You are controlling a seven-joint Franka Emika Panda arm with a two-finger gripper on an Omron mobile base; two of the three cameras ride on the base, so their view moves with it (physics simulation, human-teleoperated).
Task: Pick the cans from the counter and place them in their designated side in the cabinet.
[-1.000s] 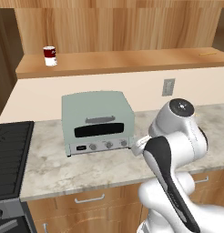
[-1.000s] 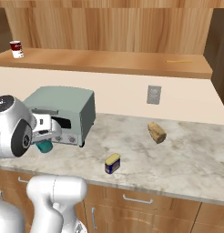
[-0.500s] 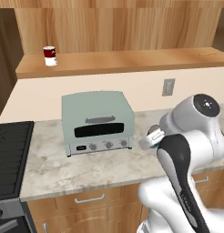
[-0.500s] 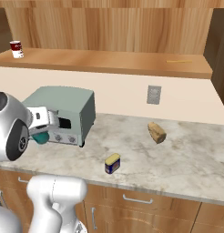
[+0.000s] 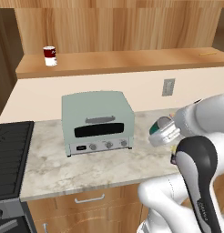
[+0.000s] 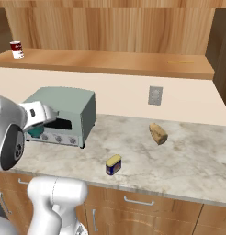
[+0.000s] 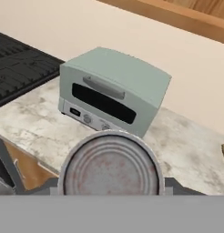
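Now claw (image 5: 163,133) grips teal can (image 5: 157,127), long axis roughly level, silvery top away from toaster oven (image 5: 97,121).

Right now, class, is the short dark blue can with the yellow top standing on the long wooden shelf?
No, the short dark blue can with the yellow top stands on the marbled stone counter.

I see the teal can (image 5: 155,128) lifted off the counter (image 6: 188,160), right of the toaster oven (image 5: 97,120); the dark blue can (image 6: 113,165) stands further right.
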